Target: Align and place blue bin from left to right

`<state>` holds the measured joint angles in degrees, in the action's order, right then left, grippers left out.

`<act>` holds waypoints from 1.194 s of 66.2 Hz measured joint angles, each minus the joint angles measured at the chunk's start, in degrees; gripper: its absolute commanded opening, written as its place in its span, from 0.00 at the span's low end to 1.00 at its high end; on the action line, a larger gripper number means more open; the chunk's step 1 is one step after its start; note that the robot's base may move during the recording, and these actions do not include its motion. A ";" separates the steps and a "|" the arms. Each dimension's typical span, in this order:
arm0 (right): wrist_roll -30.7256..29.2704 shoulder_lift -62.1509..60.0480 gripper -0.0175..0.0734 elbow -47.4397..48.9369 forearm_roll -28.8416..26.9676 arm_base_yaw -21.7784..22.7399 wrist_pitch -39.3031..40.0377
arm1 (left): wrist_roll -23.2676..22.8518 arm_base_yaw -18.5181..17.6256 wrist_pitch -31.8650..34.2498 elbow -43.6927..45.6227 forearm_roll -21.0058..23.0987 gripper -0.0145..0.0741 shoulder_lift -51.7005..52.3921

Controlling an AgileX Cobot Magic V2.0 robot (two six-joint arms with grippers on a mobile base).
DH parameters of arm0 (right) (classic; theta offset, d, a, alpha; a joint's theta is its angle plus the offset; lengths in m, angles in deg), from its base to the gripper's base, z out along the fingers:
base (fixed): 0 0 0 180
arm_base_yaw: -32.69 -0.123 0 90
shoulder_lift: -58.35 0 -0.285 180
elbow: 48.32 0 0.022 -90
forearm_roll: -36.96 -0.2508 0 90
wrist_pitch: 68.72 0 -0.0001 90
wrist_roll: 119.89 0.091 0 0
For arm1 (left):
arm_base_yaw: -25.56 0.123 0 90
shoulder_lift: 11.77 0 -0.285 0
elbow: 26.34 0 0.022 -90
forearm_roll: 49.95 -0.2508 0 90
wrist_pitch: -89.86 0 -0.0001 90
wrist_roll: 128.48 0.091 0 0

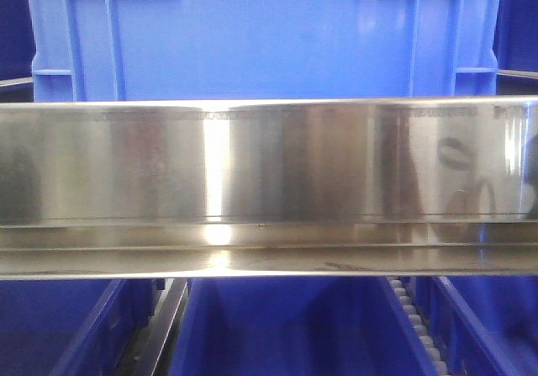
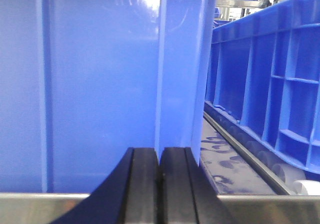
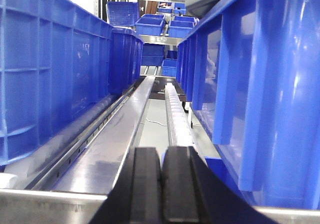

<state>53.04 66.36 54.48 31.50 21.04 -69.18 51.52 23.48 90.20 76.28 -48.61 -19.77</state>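
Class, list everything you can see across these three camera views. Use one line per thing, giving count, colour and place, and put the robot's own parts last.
blue bin: one, light blue, front view, behind the rail, ribs near both corners.
steel rail: one, silver, across the middle of the front view.
lower bins: several, darker blue, below the rail.
ribbed crates: rows on both sides, blue, right wrist view.
roller track: one, white rollers, running between those crates.
shelf bins: several, blue, on far shelves.
left pincer: one, black, shut, facing a blue wall.
right pincer: one, black, shut, empty, pointing along the track.
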 measured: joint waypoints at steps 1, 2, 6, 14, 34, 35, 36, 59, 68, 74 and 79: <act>0.00 0.00 0.11 0.00 0.00 0.00 0.00 | 0.00 0.00 0.00 0.00 0.00 0.04 0.00; 0.00 0.00 0.11 0.00 0.00 0.00 0.00 | 0.00 0.00 0.00 0.00 0.00 0.04 0.00; 0.00 0.00 0.11 0.00 0.00 0.00 0.00 | 0.00 0.00 0.00 0.00 0.00 0.04 0.00; 0.00 0.00 0.11 0.00 0.00 0.00 0.00 | 0.00 0.00 0.00 0.00 0.00 0.04 0.00; 0.00 0.00 0.11 0.00 0.00 0.00 0.00 | 0.00 0.00 0.00 0.00 0.00 0.04 0.00; 0.00 0.00 0.11 0.00 0.00 0.00 0.00 | 0.00 0.00 0.00 0.00 0.00 0.04 0.00; 0.00 0.00 0.11 0.00 0.00 0.00 0.00 | 0.00 0.00 0.00 0.00 0.00 0.04 0.00; 0.00 0.00 0.11 0.00 0.00 0.00 0.00 | 0.00 0.00 0.00 0.00 0.00 0.04 0.00; 0.00 0.00 0.11 0.00 0.00 0.00 1.38 | 0.00 0.00 0.00 0.00 0.00 0.04 0.00; 0.00 0.00 0.11 0.00 0.00 0.00 2.91 | 0.00 0.00 0.00 0.00 0.00 0.04 0.00; 0.00 -0.10 0.11 0.00 0.00 0.00 3.78 | 0.00 0.00 0.00 0.00 0.00 0.04 0.00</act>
<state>53.04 66.27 54.48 31.50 21.04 -65.40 51.52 23.48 90.20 76.28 -48.61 -19.77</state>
